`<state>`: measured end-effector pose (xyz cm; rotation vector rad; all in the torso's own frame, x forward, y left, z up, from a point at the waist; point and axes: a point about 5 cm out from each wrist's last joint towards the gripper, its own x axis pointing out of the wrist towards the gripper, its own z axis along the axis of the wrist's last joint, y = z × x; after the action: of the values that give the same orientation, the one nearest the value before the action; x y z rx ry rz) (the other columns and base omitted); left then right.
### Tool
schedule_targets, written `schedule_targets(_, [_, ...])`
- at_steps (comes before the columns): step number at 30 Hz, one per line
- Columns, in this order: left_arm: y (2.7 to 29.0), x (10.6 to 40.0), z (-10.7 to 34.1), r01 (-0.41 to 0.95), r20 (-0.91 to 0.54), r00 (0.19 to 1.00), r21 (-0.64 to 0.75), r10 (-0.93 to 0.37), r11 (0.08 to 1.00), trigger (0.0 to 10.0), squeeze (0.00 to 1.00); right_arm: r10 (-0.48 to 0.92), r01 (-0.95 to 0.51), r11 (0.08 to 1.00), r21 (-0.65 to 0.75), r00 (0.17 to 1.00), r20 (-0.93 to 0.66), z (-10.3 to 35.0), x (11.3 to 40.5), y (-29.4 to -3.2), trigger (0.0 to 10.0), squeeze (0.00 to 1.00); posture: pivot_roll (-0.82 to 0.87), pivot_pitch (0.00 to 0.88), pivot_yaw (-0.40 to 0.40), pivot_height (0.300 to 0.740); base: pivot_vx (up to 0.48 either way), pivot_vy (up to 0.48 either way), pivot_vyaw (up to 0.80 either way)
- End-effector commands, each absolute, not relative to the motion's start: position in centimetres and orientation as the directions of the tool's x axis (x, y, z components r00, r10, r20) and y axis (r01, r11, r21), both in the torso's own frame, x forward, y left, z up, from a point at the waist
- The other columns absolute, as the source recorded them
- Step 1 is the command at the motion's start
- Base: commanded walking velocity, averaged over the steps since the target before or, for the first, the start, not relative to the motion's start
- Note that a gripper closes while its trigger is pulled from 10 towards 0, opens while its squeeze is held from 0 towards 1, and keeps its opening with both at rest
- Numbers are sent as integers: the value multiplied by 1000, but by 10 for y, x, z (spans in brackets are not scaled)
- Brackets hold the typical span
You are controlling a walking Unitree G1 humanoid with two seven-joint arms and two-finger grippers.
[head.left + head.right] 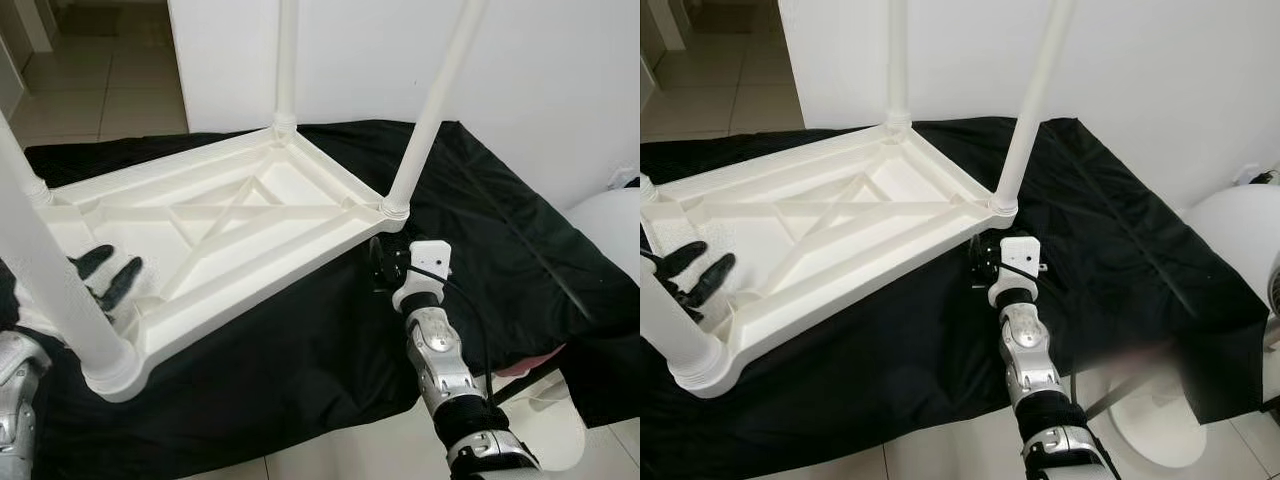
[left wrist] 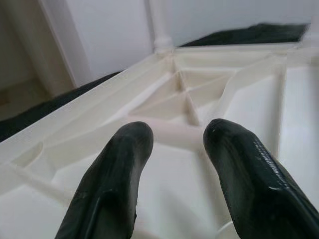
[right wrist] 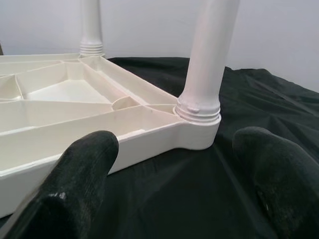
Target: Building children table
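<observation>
Left eye view gives me the white tabletop (image 1: 215,225) lying upside down on a black cloth (image 1: 480,250), its ribbed underside facing up. Legs stand up from its corners: a far leg (image 1: 287,60) at the back, a right leg (image 1: 435,105) at the right-hand corner, and a near leg (image 1: 50,290) at the corner closest to me on the left — a fourth socket shows at the left edge.

My left gripper (image 1: 108,272) reaches in over the near-left part of the tabletop, just beside the near leg. Its fingers (image 2: 112,184) are spread apart with nothing between them; in the left wrist view they hover over the inner ribs, pointing toward the far corner, and I cannot tell whether they touch the plastic.

My right gripper (image 3: 174,169) sits low over the cloth, just in front of the right-hand corner of the tabletop. Its fingers (image 3: 75,184) are spread wide, released — the corner socket and the foot of the right leg show between them in the right wrist view, a little beyond the tips and not touched. The silver right arm (image 1: 1025,350) runs up from the bottom edge to that corner.

Pale floor tiles (image 1: 100,90) show beyond the cloth on the left, and a white wall (image 1: 560,80) behind.
</observation>
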<state>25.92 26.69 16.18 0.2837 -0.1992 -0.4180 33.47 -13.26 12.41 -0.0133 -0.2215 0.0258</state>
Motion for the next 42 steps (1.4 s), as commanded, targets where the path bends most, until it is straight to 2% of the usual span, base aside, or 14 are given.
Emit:
schedule_targets(1, [249, 256, 156, 471, 104, 848, 301, -519, 829, 10000, 0, 14, -12, 1000, -10, 979, 203, 121, 334, -134, 10000, 0, 65, 72, -48, 740, 0, 0, 0])
schedule_targets(3, [232, 249, 153, 527, 116, 812, 274, -572, 804, 10000, 0, 8, -7, 1000, -8, 980, 201, 121, 334, -135, 10000, 0, 65, 77, -43, 740, 0, 0, 0])
schedule_targets(4, [232, 249, 153, 527, 116, 812, 274, -572, 804, 10000, 0, 8, -7, 1000, -8, 980, 201, 121, 334, -135, 10000, 0, 65, 77, -43, 740, 0, 0, 0])
schedule_targets(6, [207, 240, 150, 611, 130, 754, 223, -644, 760, 10000, 0, -17, 18, 1000, -6, 983, 183, 119, 335, -137, 10000, 0, 65, 82, -38, 740, 0, 0, 0])
schedule_targets(7, [207, 240, 150, 611, 130, 754, 223, -644, 760, 10000, 0, -17, 18, 1000, -6, 983, 183, 119, 335, -137, 10000, 0, 65, 82, -38, 740, 0, 0, 0])
schedule_targets(12, [166, 227, 157, 748, 199, 618, 146, -760, 647, 10000, 0, -75, 74, 997, 10, 989, 127, 114, 340, -141, 10000, 0, 59, 87, -27, 740, 0, 0, 0])
schedule_targets(24, [136, 222, 169, 841, 235, 491, 123, -839, 526, 10000, 0, -111, 112, 992, 51, 994, -20, 107, 354, -137, 10000, 0, 45, 87, -18, 740, 0, 0, 0])
schedule_targets(42, [124, 216, 181, 888, 257, 413, 102, -874, 449, 10000, 0, 14, -8, 998, 62, 995, -96, 120, 378, -130, 10000, 0, 41, 73, -9, 740, 0, 0, 0])
